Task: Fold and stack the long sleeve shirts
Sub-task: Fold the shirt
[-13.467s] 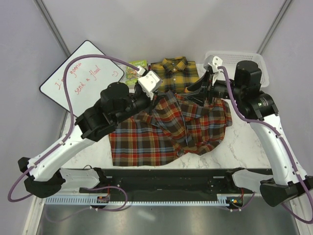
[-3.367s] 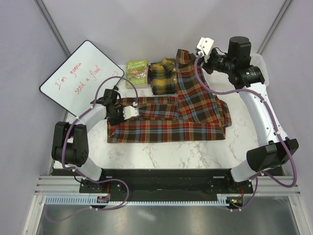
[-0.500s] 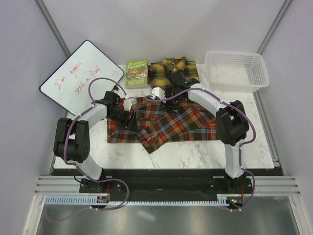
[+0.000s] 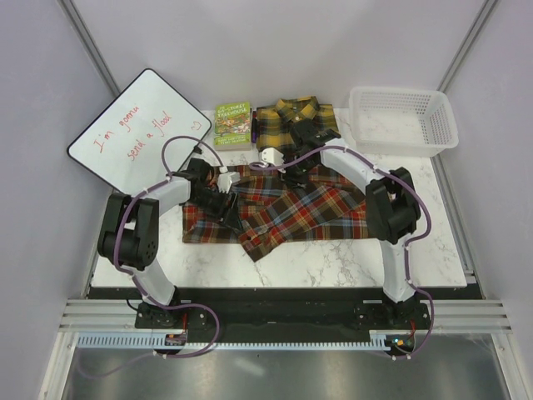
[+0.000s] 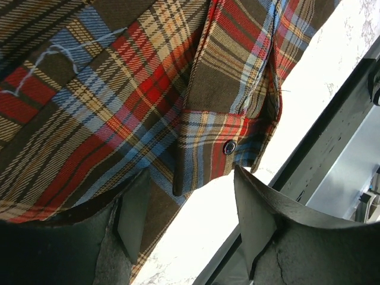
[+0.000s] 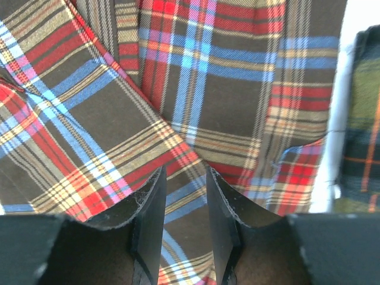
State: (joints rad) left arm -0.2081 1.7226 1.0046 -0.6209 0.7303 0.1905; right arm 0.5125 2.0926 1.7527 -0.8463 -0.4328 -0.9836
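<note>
The red-brown plaid shirt [image 4: 291, 212] lies in the middle of the table, its right part folded over at a slant. Folded at the back edge is the yellow and black shirt [image 4: 287, 117], whose edge also shows in the right wrist view [image 6: 362, 119]. My left gripper [image 4: 230, 207] is low over the red-brown shirt's left side. It is open in the left wrist view [image 5: 190, 208], with bare table between its fingers and a buttoned cuff [image 5: 228, 147] just beyond. My right gripper [image 4: 271, 169] hovers over the shirt's upper edge. Its fingers [image 6: 148, 219] stand a narrow gap apart above flat cloth [image 6: 196, 89].
A green book [image 4: 233, 119] lies left of the yellow shirt. A whiteboard [image 4: 137, 129] leans at the back left. A white basket [image 4: 404, 121] stands at the back right. White marble table [image 4: 333, 262] shows in front of the shirt.
Over the last few seconds the right arm swung from the back right down onto the shirt, whose right half now lies folded leftward. In the last half second both grippers barely shifted.
</note>
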